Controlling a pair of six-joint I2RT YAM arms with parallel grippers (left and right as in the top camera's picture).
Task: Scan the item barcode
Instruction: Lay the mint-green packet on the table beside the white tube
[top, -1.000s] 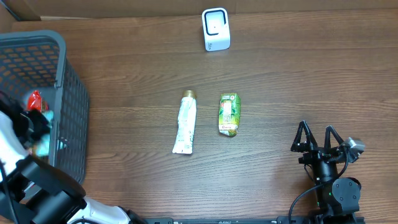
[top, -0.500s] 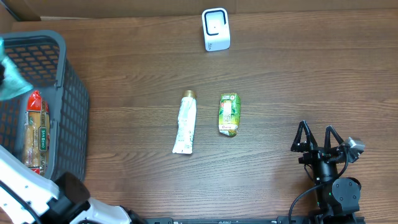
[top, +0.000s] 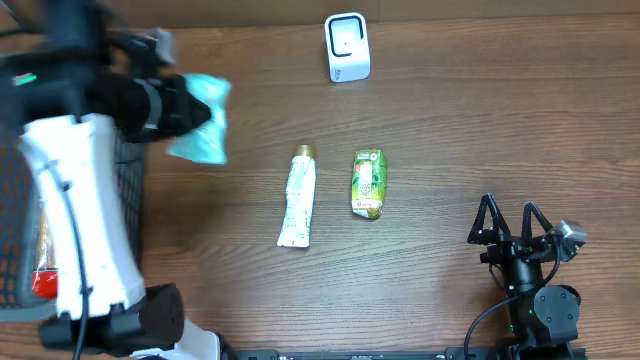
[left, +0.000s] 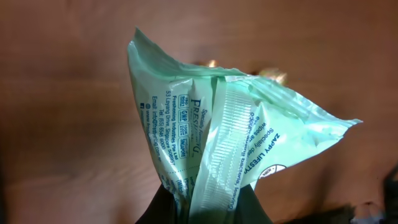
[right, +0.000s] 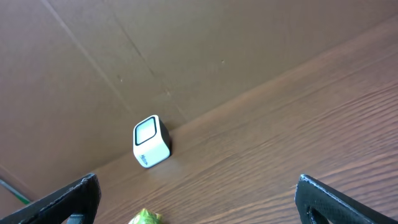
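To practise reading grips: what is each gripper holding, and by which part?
The left gripper pinches a pale green wipes packet by one end. The right gripper is open, holding nothing.

Overhead, left claw (top: 180, 108) and the pouch (top: 203, 128) in it are blurred; the arm behind the claw hides most of the basket (top: 133, 215). Left wrist: pouch covers the fingers, its lower end cut by the frame. Right wrist: carton (right: 144, 218) ahead of right claw (right: 198, 186) is cut by the bottom edge.
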